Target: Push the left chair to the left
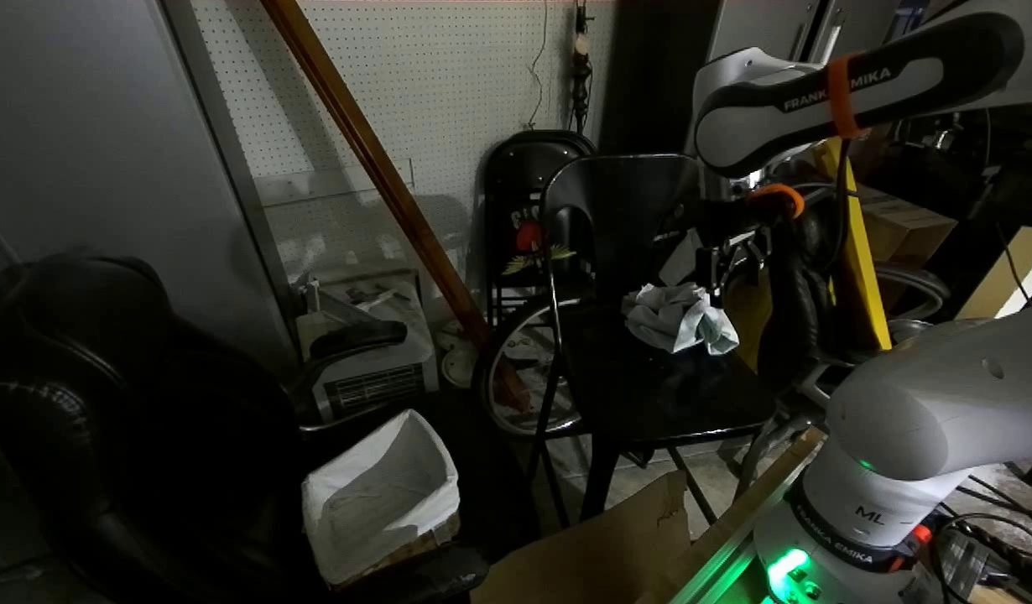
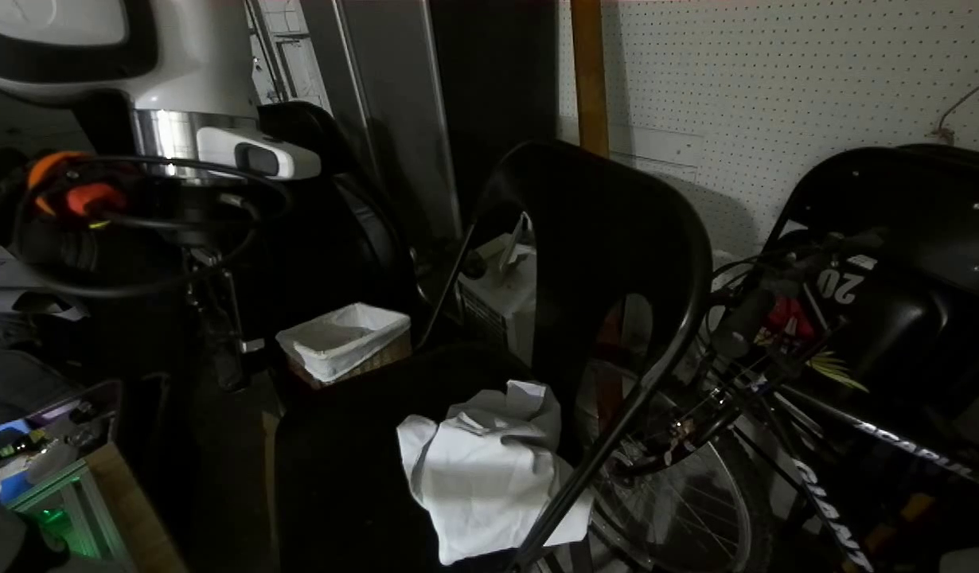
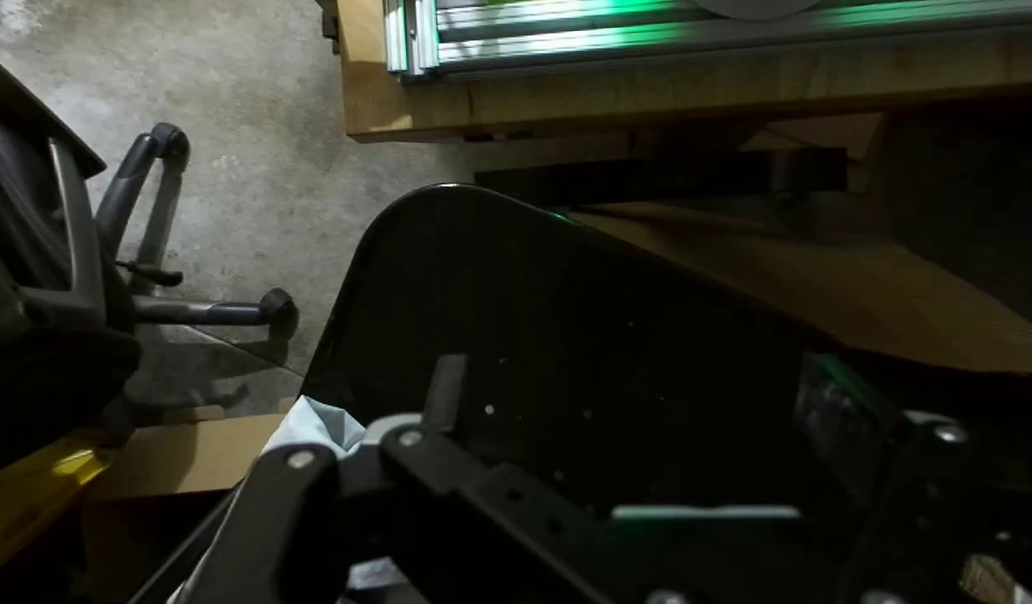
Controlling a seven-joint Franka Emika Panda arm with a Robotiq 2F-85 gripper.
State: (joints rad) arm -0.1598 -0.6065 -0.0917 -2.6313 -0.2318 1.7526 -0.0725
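The left chair [image 1: 122, 419] is the bulky black padded office chair at the left edge of an exterior view. Its glossy back also shows, partly hidden behind the arm, in an exterior view [image 2: 370, 215]. A white-lined basket [image 1: 398, 537] rests on its seat, between the armrests. My gripper [image 1: 730, 268] hangs over the thin metal-framed black chair [image 1: 659, 403], by the white cloth, well apart from the left chair. In the wrist view the gripper [image 3: 646, 398] has its fingers wide apart with nothing between them, above the metal chair's dark seat. The left chair cannot be made out there.
A crumpled white cloth [image 2: 489, 469] lies on the metal chair. A heater [image 1: 373, 369], a leaning wooden beam [image 1: 382, 176] and a bicycle [image 2: 696, 477] stand behind. Cardboard [image 1: 608, 545] lies below, near the robot's table edge [image 3: 566, 109]. Another wheeled chair [image 3: 46, 252] is beside.
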